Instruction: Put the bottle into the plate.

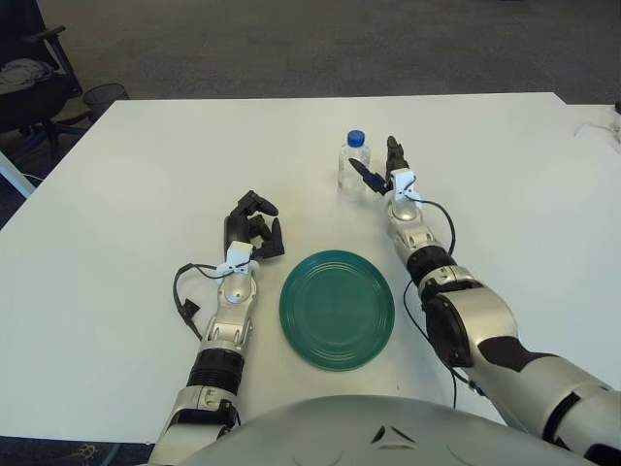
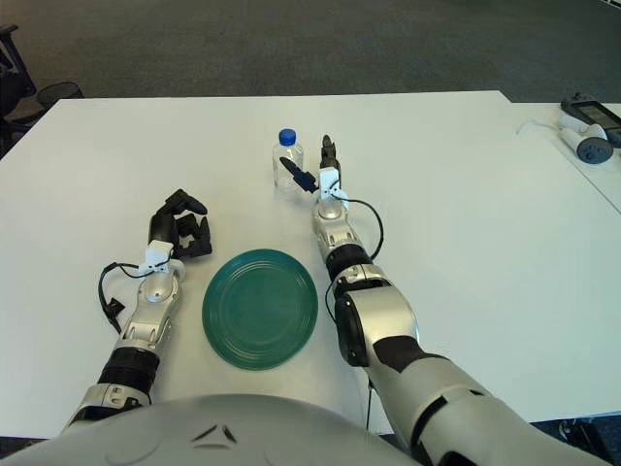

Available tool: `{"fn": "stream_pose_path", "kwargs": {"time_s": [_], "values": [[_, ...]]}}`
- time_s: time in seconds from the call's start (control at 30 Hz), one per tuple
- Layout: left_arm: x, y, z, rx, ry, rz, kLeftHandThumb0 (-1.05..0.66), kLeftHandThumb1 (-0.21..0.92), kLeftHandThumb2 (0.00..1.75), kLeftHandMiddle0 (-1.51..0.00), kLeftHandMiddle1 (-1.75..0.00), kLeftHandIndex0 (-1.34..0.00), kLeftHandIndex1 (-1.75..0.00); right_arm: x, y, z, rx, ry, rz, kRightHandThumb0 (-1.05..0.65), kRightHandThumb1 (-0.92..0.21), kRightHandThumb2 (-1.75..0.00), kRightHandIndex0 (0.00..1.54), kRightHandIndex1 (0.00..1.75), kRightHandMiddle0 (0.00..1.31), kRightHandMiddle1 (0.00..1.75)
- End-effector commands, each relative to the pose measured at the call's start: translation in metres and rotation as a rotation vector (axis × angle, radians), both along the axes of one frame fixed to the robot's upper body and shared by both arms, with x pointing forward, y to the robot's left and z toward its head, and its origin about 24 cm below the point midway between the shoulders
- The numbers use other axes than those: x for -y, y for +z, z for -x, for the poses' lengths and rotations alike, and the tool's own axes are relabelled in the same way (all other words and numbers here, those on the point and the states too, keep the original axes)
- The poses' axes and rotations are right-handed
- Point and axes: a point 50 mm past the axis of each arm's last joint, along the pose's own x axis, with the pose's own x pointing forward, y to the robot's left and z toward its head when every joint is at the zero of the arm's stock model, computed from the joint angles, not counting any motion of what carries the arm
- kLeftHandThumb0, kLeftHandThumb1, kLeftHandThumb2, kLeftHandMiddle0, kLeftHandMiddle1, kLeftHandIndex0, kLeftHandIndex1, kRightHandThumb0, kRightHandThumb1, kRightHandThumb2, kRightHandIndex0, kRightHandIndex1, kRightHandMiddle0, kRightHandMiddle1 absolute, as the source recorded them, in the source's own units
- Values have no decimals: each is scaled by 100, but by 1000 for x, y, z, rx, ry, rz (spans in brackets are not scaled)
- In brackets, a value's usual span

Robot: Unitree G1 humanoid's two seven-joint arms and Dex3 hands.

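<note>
Clear plastic bottle, glossy green plate, matt white table

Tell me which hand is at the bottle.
The right hand, fingers spread beside the bottle, not yet gripping. The left hand sits curled left of the plate.

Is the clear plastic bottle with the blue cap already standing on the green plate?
No: the bottle stands on the white table, beyond the empty plate.
</note>
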Motion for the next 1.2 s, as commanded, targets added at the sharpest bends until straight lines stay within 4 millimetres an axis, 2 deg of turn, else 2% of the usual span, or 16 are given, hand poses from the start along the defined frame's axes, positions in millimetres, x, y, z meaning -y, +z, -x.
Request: {"fn": "stream_pose_path", "kwargs": {"time_s": [0.0, 0.37, 0.93, 1.17], "values": [[-2, -15, 9, -79, 14, -8, -55, 13, 155, -128, -175, -77, -175, -12, 7, -4, -4, 23, 19, -102, -92, -11, 0, 0, 0, 0], [-2, -15, 9, -88, 26, -5, -55, 12, 155, -129, -175, -77, -175, -22, 8, -4, -9, 105, 103, -105, -92, -18, 0, 0, 0, 0], [-1, -16, 9, -76, 27, 5, -54, 15, 152, -127, -175, -75, -175, -29, -5, 1, -58, 189, 231, -105, -92, -24, 2, 1, 0, 0], [0, -17, 9, -82, 37, -2, -54, 15, 151, -127, -175, -74, -175, -28, -8, 2, -85, 193, 240, -105, -92, -19, 5, 2, 2, 1]]}}
